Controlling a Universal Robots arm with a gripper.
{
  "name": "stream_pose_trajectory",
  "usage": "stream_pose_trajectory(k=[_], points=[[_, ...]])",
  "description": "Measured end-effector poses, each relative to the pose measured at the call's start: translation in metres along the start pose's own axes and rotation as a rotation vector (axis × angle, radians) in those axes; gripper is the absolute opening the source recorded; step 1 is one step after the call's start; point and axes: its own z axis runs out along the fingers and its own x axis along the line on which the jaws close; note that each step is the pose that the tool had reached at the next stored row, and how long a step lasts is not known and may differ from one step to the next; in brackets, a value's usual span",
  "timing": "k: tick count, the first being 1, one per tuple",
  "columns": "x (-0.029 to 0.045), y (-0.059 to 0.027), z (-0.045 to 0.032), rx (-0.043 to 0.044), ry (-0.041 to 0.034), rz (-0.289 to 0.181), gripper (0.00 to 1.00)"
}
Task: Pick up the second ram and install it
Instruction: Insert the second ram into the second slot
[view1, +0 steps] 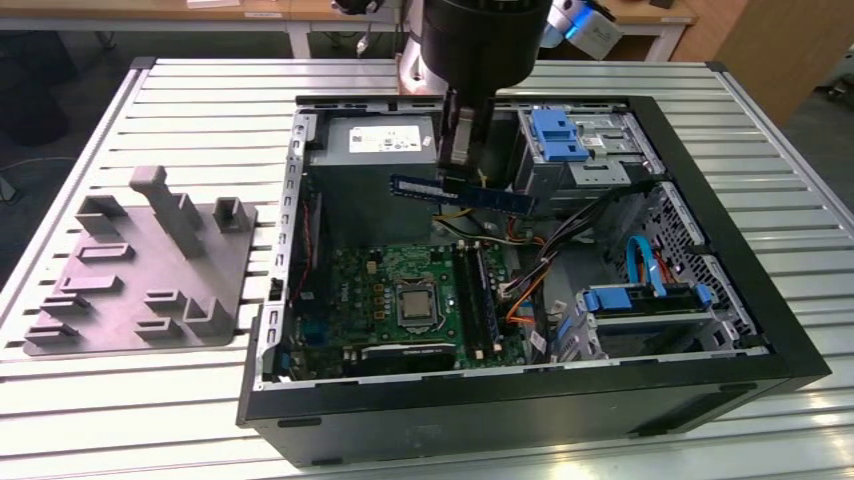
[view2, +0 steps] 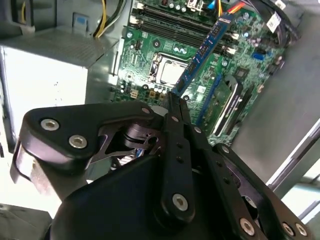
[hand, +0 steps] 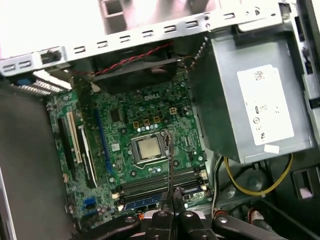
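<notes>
Jaws clamp second ram (view2: 202, 52); exterior view shows it broadside above motherboard (view1: 360, 285), first wrist view edge-on.

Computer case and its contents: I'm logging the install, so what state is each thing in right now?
computer case, lying on its side, side panel off, open.
second ram, gripped by the claw, in the air above the motherboard, not seated.
claw, shut on the second ram.
motherboard, mounted in the case, processor socket uncovered.
</notes>
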Motion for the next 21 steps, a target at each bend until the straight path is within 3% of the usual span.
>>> stream_pose_trajectory(k=[21], points=[[0.0000, 0.0000, 0.0014, 0.0082, -0.0097, 0.382, 0.11]])
